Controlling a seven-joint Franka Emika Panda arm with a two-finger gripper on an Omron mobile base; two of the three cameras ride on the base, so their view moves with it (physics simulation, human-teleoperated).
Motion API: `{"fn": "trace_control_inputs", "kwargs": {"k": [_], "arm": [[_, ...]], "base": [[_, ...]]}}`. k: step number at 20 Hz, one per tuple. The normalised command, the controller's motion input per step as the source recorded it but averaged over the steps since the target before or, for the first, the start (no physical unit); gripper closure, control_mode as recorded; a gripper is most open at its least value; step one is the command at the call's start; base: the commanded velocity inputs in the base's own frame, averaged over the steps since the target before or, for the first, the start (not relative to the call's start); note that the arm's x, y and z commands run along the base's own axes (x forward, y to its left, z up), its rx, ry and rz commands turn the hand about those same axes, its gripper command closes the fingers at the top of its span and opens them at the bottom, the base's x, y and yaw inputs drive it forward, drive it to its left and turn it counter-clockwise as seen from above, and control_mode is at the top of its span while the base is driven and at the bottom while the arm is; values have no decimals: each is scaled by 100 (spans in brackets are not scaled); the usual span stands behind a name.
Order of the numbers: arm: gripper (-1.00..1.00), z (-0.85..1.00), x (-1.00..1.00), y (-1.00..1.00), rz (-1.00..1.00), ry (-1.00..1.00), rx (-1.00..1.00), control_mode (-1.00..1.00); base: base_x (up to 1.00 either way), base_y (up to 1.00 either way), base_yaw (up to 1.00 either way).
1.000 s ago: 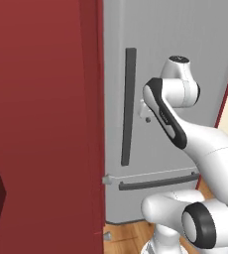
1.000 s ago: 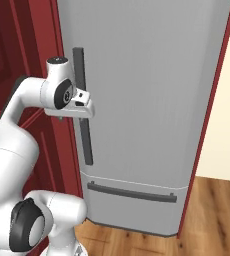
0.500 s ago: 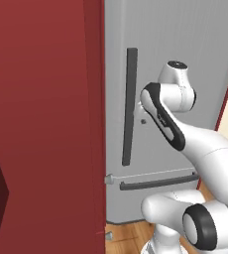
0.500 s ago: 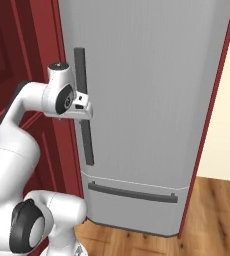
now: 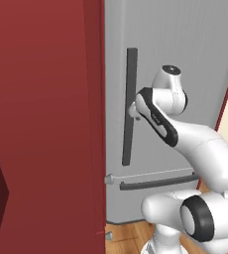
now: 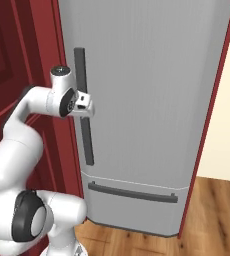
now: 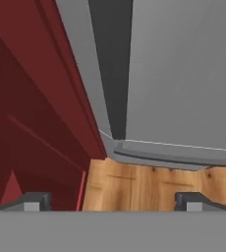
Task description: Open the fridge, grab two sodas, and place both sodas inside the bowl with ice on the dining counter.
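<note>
Wooden floor [image 6: 222, 210] and dark red cabinetry [image 5: 41, 124] frame our working spot in front of the fridge [image 6: 152, 90], whose door is shut. Our gripper [image 6: 88, 106] has its jaws released and spread wide, and nothing sits between them; in the hand view the two finger tips [image 7: 34, 201] stand far apart at the bottom, looking down along the door. The gripper is right at the long dark vertical handle [image 6: 83, 115], about midway up it, though we cannot tell whether a finger touches it. Below the handle, a dark horizontal bar [image 6: 132, 192] crosses the lower drawer front. A red side panel [image 6: 214, 110] borders the fridge on the right.
</note>
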Motion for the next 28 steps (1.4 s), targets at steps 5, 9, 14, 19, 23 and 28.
{"fn": "trace_control_inputs", "kwargs": {"k": [5,9,14,19,23,28], "arm": [[-100,0,64,8,-4,0,0,-100],[-100,-4,56,12,-4,-2,0,-100],[-100,-8,51,5,-2,-2,0,-100],[-100,-13,39,2,-3,-5,0,-100],[-100,-21,27,3,-3,-8,0,-100],[-100,-19,22,2,-2,-10,0,-100]], "base": [[0,0,0],[0,0,0],[0,0,0],[0,0,0],[0,0,0],[0,0,0]]}}
